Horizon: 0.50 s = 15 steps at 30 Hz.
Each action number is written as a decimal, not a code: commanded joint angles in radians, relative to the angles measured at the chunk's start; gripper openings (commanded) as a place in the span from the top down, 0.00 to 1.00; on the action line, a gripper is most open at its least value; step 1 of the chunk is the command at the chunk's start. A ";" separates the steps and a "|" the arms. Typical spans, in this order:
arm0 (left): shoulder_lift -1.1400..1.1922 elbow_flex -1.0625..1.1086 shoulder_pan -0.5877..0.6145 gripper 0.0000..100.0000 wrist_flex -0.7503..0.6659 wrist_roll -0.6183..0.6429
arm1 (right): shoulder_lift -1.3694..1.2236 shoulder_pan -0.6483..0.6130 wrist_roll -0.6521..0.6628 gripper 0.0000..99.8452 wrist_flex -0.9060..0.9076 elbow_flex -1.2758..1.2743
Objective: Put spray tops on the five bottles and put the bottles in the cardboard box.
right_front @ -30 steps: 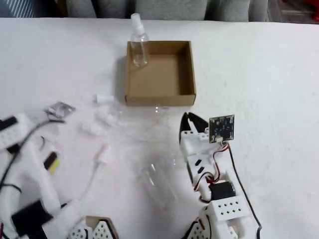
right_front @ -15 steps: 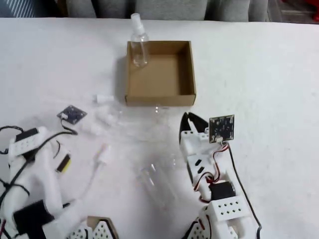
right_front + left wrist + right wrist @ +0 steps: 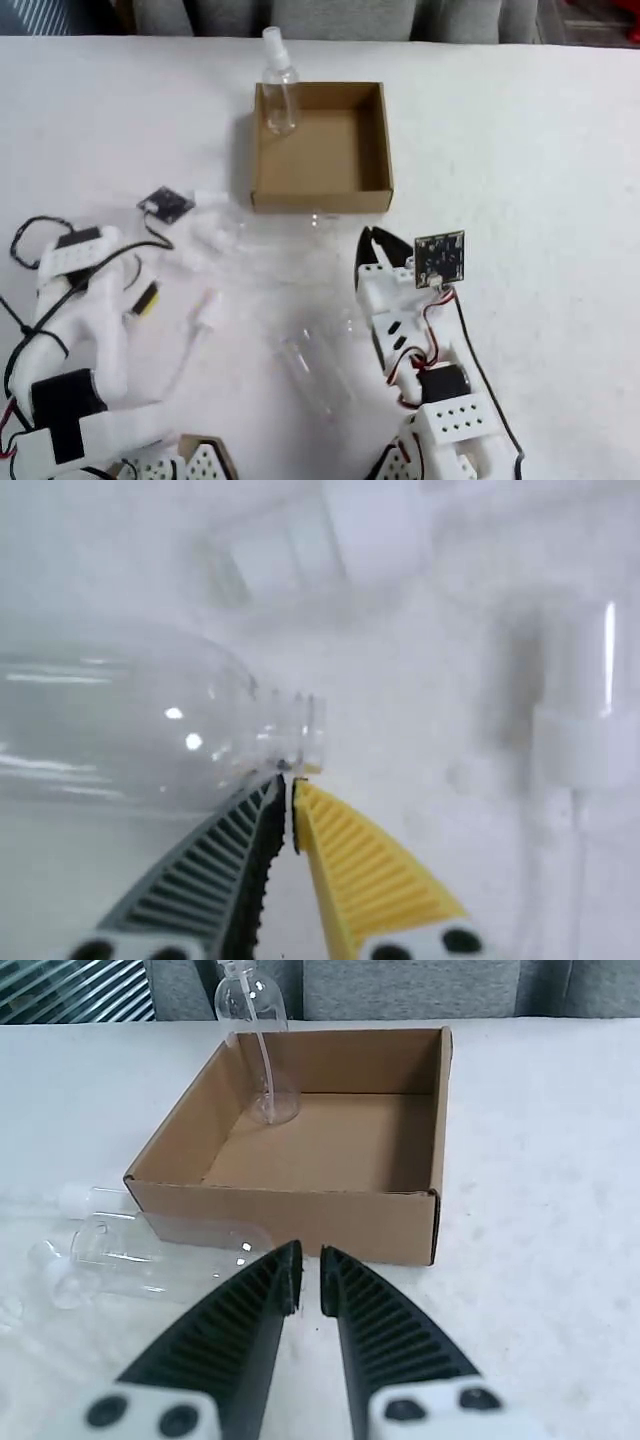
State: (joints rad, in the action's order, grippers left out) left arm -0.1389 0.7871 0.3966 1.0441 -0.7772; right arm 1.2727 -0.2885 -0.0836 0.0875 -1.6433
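High view: one capped bottle (image 3: pixel 280 100) stands in the cardboard box (image 3: pixel 320 200), upper-left corner; uncapped bottles (image 3: pixel 320 365) lie at centre. Left gripper (image 3: pixel 291 780), closed and empty, sits at a bottle's neck (image 3: pixel 295 725); right gripper (image 3: pixel 383 245) likewise closed. Advice: open first, then grasp squarely.

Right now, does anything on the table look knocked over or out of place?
Nothing looks spilled, but clear bottles lie on their sides, topless, before the cardboard box; one capped bottle stands upright inside it.
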 commanded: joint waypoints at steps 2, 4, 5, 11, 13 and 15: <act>-0.001 -0.089 -0.062 0.98 -0.087 0.229 | 0.004 -0.013 0.012 0.99 -0.015 0.008; -0.001 -0.089 -0.082 0.98 -0.115 0.273 | 0.004 -0.013 0.012 0.99 -0.015 0.008; -0.001 -0.091 -0.090 0.98 -0.126 0.290 | 0.004 -0.013 0.012 0.99 -0.015 0.008; -0.012 -0.101 -0.097 0.98 -0.137 0.301 | 0.004 -0.013 0.012 0.99 -0.015 0.008; -0.012 -0.129 -0.082 0.98 -0.129 0.301 | 0.004 -0.013 0.014 0.99 -0.015 0.008; -0.012 -0.164 -0.056 0.98 -0.094 0.298 | 0.004 -0.013 0.014 0.99 -0.015 0.008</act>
State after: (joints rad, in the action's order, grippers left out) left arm -0.1343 0.7227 0.3122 0.9244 -0.4902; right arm 1.2727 -0.2931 -0.0836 0.0875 -1.6433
